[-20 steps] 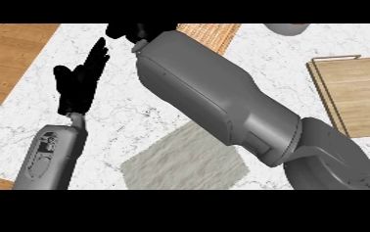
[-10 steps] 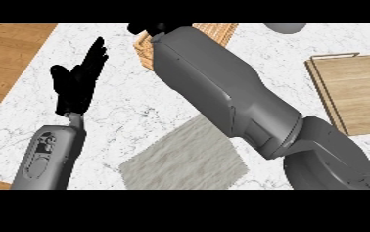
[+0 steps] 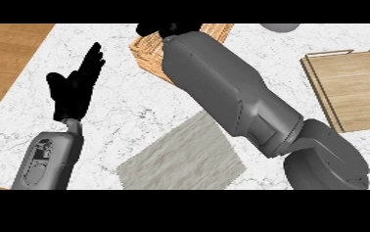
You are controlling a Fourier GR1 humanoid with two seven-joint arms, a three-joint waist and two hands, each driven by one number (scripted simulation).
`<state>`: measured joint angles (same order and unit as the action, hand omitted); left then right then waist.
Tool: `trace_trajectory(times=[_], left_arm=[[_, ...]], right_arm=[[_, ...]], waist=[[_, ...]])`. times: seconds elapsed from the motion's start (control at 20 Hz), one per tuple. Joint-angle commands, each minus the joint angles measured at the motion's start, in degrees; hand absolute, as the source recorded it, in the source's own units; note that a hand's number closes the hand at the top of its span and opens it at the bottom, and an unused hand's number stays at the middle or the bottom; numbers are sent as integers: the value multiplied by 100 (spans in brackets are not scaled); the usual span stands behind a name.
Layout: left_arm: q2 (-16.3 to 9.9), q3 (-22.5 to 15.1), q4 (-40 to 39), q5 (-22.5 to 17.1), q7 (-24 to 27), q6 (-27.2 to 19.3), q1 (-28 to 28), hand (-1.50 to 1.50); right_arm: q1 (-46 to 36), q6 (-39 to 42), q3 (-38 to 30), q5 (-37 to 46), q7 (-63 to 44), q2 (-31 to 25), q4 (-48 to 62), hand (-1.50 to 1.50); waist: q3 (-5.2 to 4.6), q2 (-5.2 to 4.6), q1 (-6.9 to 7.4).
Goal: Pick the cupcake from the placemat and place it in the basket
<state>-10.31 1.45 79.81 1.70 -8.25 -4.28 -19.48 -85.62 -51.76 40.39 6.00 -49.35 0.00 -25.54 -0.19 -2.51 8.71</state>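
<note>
The grey placemat (image 3: 184, 158) lies at the lower middle of the marble counter, and no cupcake shows on it. A wicker basket (image 3: 150, 51) stands at the far middle, mostly covered by my right forearm. My right hand (image 3: 165, 29) is over the basket at the view's top edge, only partly in view. The cupcake is not visible anywhere. My left hand (image 3: 74, 93) rests open at the left, fingers up, away from both the basket and the placemat.
A wooden cutting board (image 3: 349, 93) lies along the right edge. A grey rounded object (image 3: 280, 27) peeks in at the top right. A wooden surface (image 3: 20, 50) borders the marble counter at the upper left.
My right arm has swung farther back and to the right over the basket, uncovering more of its left side and of the placemat. The left hand has stayed still.
</note>
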Motion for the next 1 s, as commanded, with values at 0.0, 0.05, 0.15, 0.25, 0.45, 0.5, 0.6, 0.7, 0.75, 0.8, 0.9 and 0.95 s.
trace_trajectory(times=[0.0, 0.05, 0.15, 0.25, 0.45, 0.5, 0.6, 0.7, 0.75, 0.8, 0.9, 0.95], left_arm=[[-162, 98, 64, -11, -64, 39, -40, 0], [-34, 88, -21, 20, -25, -88, -43, 0], [-64, 85, 52, -49, -124, 4, -4, 0], [-38, 81, 5, -66, -139, 16, -41, 0], [46, -59, 113, 43, 14, -16, 154, 0], [-87, 180, -18, -63, -56, -24, -24, 0], [-47, -9, -31, 69, -64, 12, -32, 0], [-148, 140, 93, -52, -181, 43, -94, 0], [-104, 66, 84, -11, -101, 54, -23, 0], [-42, 107, -50, 2, 143, -7, 104, 0], [-90, 110, 41, -61, -139, 56, -167, 0], [-28, 76, 65, -62, -91, 42, -67, 0]], right_arm=[[-40, 1176, 1231, 942, 302, 0, 865, 150], [-156, 1410, 1361, 1012, 355, 0, 845, 150], [-256, 1629, 1559, 1225, 602, 0, 1050, 150], [-559, 1858, 1639, 1339, 628, 0, 1236, 150], [-667, 2073, 1835, 1515, 647, 0, 1402, 150], [-641, 2114, 1800, 1487, 832, 0, 1317, 150], [-550, 1970, 1774, 1477, 808, 0, 1411, 150], [-643, 2202, 1766, 1457, 645, 0, 1444, 150], [-809, 2268, 1707, 1432, 666, 0, 1554, 150], [-697, 2298, 1695, 1410, 708, 0, 1477, 150], [-697, 2574, 1625, 1323, 670, 0, 1616, 150], [-714, 2881, 1609, 1290, 682, 0, 1636, 150]], waist=[[-66, 70, -69], [-54, 42, -72], [-26, 46, -93], [-16, 49, -138], [-14, 14, 17], [-7, 35, -139], [-5, -9, -79], [-7, 1, 4], [-8, -10, 12], [-9, 3, -79], [-8, -37, 1], [-9, -9, -30]])
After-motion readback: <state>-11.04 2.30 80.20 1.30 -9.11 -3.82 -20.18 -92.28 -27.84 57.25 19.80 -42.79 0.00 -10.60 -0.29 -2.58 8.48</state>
